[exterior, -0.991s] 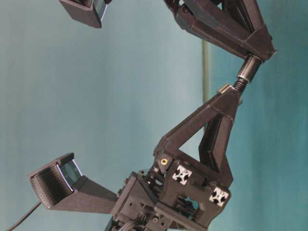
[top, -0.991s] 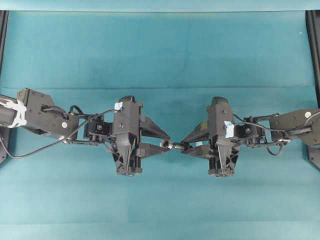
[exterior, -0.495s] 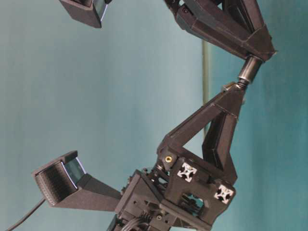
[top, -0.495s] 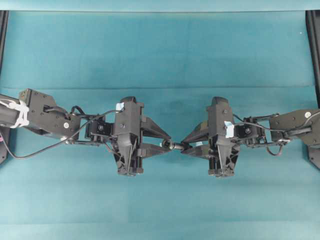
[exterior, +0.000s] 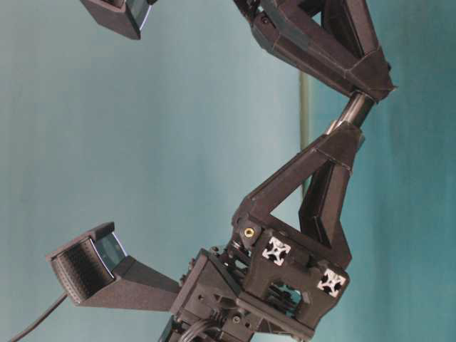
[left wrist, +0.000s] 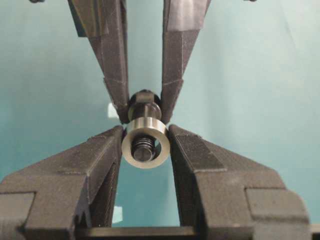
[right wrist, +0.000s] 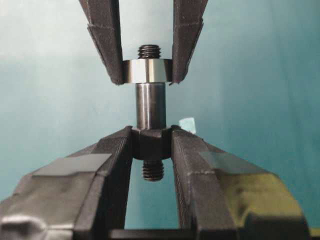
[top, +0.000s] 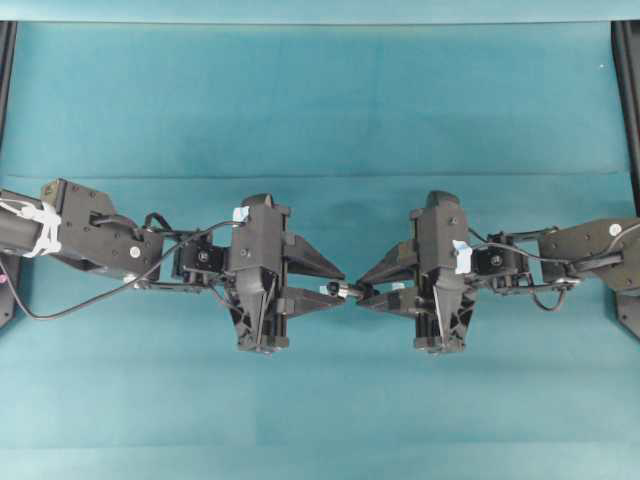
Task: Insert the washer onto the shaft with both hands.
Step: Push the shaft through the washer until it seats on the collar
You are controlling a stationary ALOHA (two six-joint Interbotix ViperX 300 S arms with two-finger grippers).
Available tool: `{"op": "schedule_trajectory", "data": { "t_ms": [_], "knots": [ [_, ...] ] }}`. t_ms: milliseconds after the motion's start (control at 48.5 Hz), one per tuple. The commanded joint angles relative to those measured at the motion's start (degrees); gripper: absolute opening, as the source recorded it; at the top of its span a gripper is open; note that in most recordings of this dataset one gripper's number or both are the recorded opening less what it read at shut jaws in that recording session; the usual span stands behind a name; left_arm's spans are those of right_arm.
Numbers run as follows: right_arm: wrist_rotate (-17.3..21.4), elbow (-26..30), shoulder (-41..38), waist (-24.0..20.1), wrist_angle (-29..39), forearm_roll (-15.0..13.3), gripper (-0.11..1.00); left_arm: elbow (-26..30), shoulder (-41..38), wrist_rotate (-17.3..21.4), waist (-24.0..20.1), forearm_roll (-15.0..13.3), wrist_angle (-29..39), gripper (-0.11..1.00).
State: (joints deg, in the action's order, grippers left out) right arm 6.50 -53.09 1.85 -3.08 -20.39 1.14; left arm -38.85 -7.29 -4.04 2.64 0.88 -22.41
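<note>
Left fingers clamped on washer, right fingers on shaft (threaded tip through ring).

A teal tabletop spreads beneath the fingers, with small pale tape squares lying under them.

In the overhead view the washer and shaft are too small to be told apart. In the left wrist view the shaft's middle is hidden behind the washer. The left gripper is cut off by the table-level picture's bottom edge.
</note>
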Motion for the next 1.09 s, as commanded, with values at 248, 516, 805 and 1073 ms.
{"op": "schedule_trajectory", "data": {
  "t_ms": [248,516,805,1073],
  "knots": [
    [0.00,1.49,0.26,0.35,-0.70,0.09,0.00,2.90,-1.23,0.00,0.44,0.09,-0.62,0.36],
    [0.00,1.41,0.26,0.35,-0.70,0.09,0.00,4.13,-2.11,0.00,0.70,0.09,0.70,0.36],
    [0.00,1.49,0.26,0.44,-0.70,0.18,0.00,4.31,-2.29,0.09,0.79,0.09,1.23,0.36],
    [-0.09,1.49,0.26,0.44,-0.62,0.09,0.00,4.39,-2.29,0.00,0.79,0.09,1.32,0.36]
  ]
}}
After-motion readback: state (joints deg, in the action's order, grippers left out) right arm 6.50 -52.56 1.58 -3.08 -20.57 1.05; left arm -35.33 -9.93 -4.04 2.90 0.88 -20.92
